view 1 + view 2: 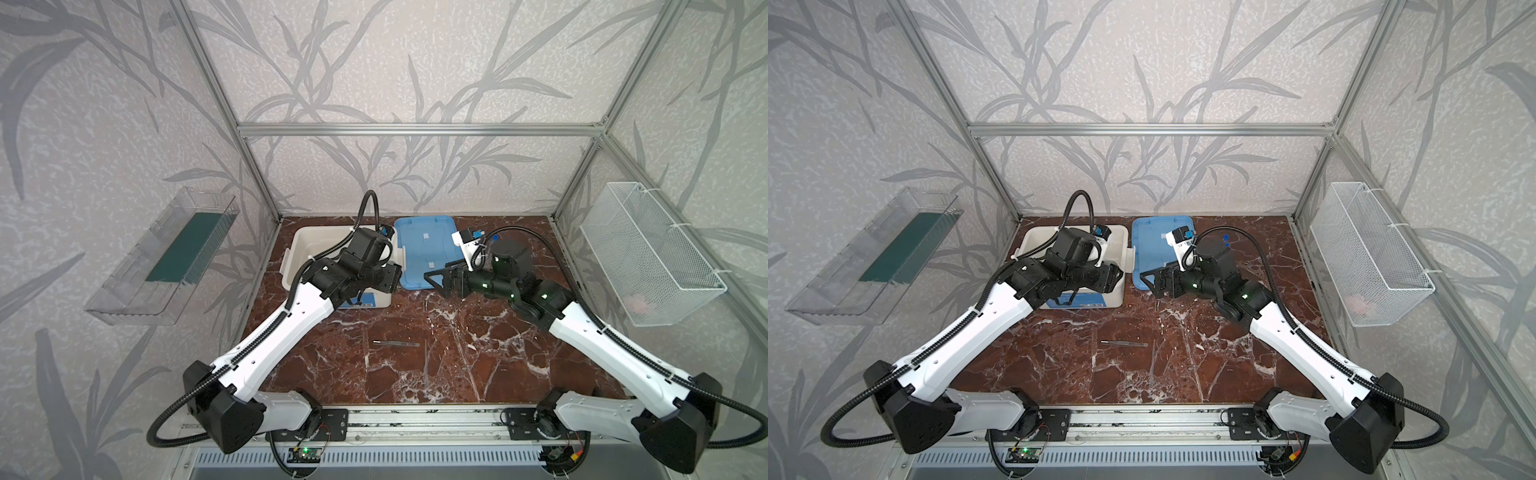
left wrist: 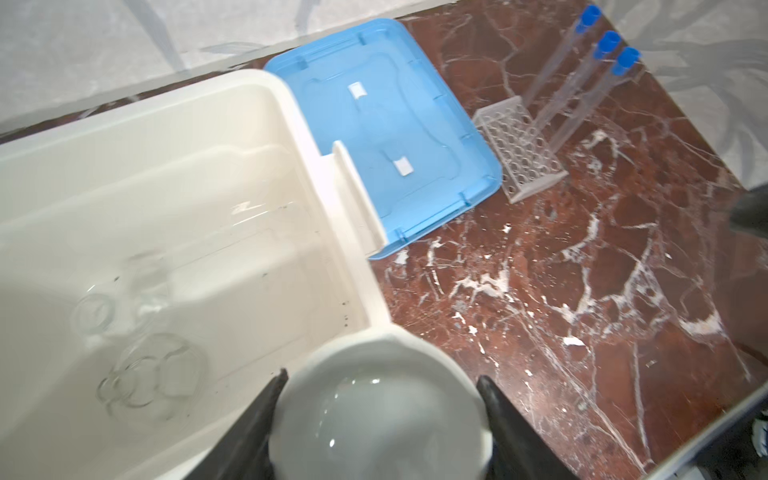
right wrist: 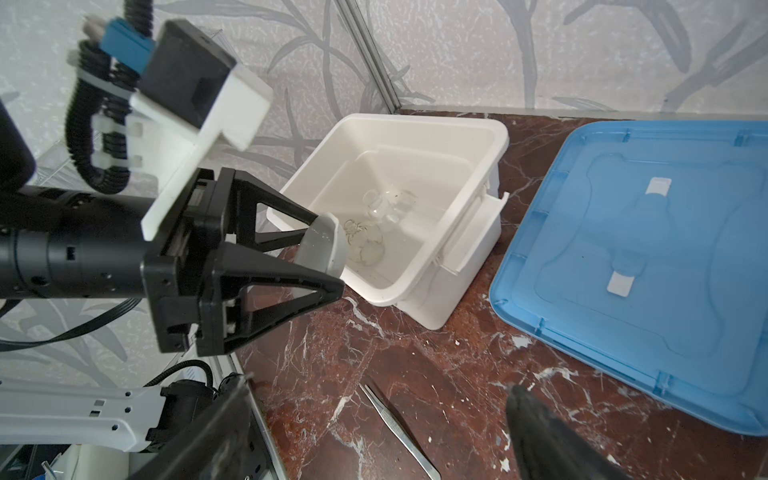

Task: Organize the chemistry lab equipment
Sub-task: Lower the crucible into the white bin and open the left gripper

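Observation:
My left gripper point(image 2: 382, 375) is shut on the small white dish point(image 2: 380, 419) and holds it over the near right corner of the white tub point(image 2: 291, 108). The right wrist view shows that dish point(image 3: 322, 245) between the left fingers above the tub rim point(image 3: 415, 120). Two clear glass vessels point(image 2: 93, 311) point(image 2: 158, 374) lie inside the tub. Three blue-capped test tubes point(image 2: 582, 83) lean in the clear rack point(image 2: 523, 145) beyond the blue lid. The metal tweezers point(image 1: 395, 343) point(image 3: 399, 428) lie flat on the marble. My right gripper point(image 1: 432, 278) point(image 3: 374, 415) hangs open above them, empty.
The blue lid point(image 1: 424, 249) lies flat right of the tub point(image 1: 299, 245). A white wire basket point(image 1: 648, 249) hangs on the right wall and a clear shelf point(image 1: 166, 257) on the left wall. Aluminium frame posts stand at the back corners.

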`<state>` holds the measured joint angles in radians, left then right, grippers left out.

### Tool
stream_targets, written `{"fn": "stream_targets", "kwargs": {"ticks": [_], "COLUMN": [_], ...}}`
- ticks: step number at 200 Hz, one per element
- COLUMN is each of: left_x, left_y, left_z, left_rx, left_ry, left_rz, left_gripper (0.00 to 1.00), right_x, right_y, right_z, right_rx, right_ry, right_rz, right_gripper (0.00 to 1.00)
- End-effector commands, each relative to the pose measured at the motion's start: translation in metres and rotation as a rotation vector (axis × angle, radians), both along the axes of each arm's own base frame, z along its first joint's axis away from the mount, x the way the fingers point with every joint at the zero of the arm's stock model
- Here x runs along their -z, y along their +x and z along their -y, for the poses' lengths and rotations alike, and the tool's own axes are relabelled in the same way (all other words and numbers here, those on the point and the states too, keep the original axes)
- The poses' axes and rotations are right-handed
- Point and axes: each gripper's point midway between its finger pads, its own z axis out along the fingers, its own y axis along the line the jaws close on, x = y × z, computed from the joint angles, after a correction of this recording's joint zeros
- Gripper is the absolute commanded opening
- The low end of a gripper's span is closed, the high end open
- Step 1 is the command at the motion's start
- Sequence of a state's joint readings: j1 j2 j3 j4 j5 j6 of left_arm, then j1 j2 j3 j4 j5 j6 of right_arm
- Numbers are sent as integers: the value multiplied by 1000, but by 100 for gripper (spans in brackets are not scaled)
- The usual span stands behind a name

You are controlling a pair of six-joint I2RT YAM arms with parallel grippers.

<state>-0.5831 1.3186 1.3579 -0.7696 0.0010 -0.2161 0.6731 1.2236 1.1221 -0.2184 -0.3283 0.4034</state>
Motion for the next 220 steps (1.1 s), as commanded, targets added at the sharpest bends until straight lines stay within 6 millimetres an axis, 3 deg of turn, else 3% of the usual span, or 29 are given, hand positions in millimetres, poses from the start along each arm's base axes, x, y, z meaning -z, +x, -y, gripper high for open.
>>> {"fn": "stream_targets", "kwargs": {"ticks": [1,28,53,81,121,124,137,173,220], "left_x": [-12,-2,15,43,80,83,94,123,159], "left_y": [6,32,56,80,102,103,108,122,129], "left_z": [-30,-74,-97,-118,-123,-124,-126,-137,-145], "left_rx": [-114,-277,-340,-408,-440,-444,-451,-480,-503], "left_ry": [-13,-25,-2,14,11,13,32,97,80], "left_rz": [-21,-69,-94,-148,-197,-200,-216,-235,-272], "left_gripper": [26,25,24,24,22,22,22,22,20], "right_x": [-15,-16,-12,0,13,23,31,39,52], "right_y": [9,9,17,33,47,51,54,59,65], "right_z": [-20,-57,-86,-104,-115,-119,-125,-142,-149], "right_rx": [-2,-60,-91,-86,-77,-79,-87,-117,-126], "right_ry": [14,-42,-44,-67,-100,-119,-131,-105,-121], "right_rz": [29,47,28,3,-6,-21,-42,-80,-98], "right_gripper": [94,94,94,94,94,94,94,94,94]}}
